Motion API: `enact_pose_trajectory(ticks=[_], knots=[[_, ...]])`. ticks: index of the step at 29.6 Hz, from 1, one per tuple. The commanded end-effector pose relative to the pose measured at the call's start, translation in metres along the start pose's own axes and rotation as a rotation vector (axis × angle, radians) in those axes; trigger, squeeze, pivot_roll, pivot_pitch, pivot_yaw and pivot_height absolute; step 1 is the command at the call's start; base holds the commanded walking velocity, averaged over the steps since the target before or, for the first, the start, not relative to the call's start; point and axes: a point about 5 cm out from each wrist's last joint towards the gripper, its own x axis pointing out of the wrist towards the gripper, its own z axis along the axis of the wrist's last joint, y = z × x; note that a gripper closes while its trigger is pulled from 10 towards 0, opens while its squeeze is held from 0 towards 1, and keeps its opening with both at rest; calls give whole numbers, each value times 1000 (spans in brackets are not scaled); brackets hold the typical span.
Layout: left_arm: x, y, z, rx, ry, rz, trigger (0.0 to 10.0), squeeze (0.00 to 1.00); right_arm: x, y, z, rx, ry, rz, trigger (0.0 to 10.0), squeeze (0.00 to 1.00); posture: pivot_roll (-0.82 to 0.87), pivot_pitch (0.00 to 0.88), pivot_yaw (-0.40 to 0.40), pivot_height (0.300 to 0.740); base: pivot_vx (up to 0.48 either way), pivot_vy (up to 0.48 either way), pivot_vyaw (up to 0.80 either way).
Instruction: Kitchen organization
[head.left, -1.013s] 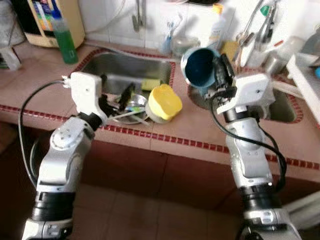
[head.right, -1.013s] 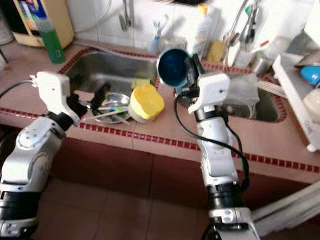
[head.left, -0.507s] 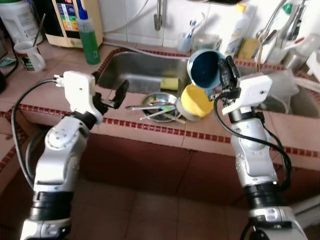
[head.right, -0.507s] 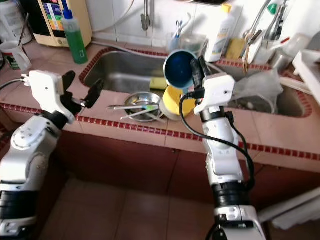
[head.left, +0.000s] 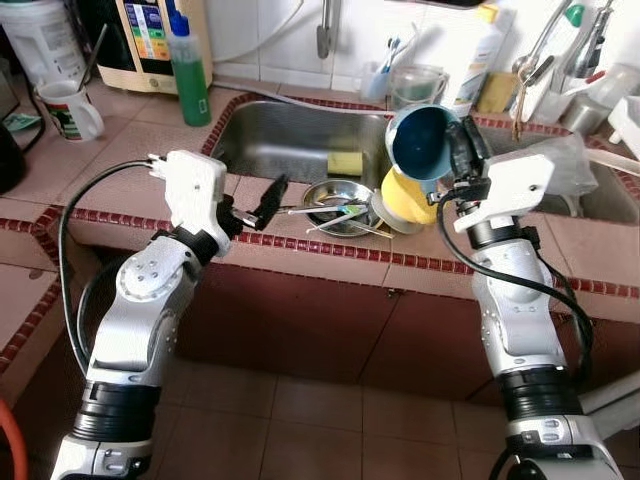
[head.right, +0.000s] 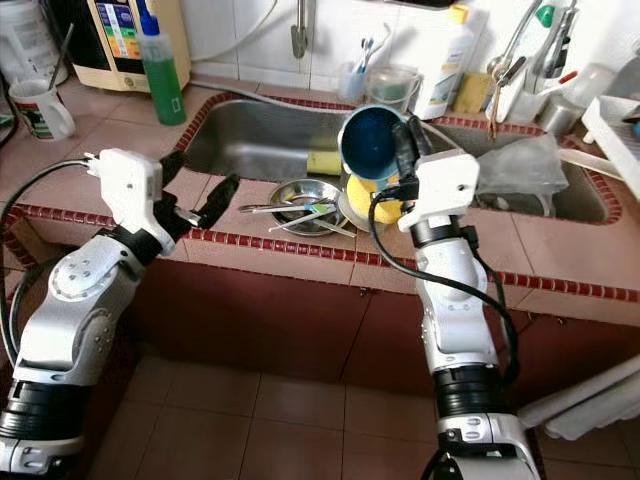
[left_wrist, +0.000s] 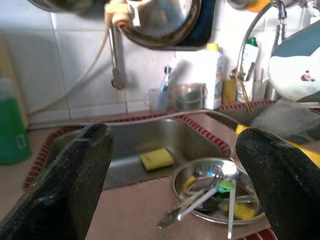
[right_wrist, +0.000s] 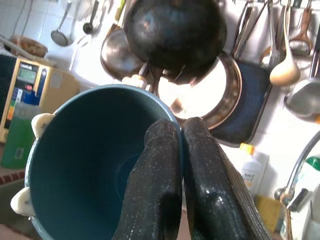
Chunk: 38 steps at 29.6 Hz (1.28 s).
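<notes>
My right gripper (head.left: 460, 158) is shut on the rim of a blue cup (head.left: 422, 143), held tilted with its mouth facing me, just above a yellow bowl (head.left: 405, 196) on the counter's sink edge. In the right wrist view both fingers (right_wrist: 165, 165) pinch the blue cup (right_wrist: 90, 165) at its wall. Left of the yellow bowl sits a steel bowl (head.left: 335, 197) with several utensils in it. My left gripper (head.left: 250, 206) is open just left of that steel bowl (left_wrist: 210, 192), above the counter.
A yellow sponge (head.left: 345, 162) lies in the left sink basin (head.left: 290, 135). A green soap bottle (head.left: 188, 62), a white mug (head.left: 70, 105) and a dispenser (head.left: 150, 40) stand back left. A clear plastic bag (head.left: 570, 165) lies over the right basin. Red tile trim (head.left: 330, 250) marks the counter's edge.
The camera view has shifted and pulled back. The blue cup, still gripped, now hangs over the yellow bowl instead of to its right. My left gripper stays open near the steel bowl.
</notes>
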Motion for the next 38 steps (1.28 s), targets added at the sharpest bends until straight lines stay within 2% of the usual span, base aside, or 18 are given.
enact_pose_trajectory(ticks=[1,38], knots=[[3,0,4,7,-15,-11,10000,0,2,-3,8,-7,-36,-8,10000,0,64,55,-32,740,259,0,0],[4,-6,6,2,-33,-42,10000,0,6,0,13,-15,-62,26,10000,0,66,28,-45,740,272,0,0]])
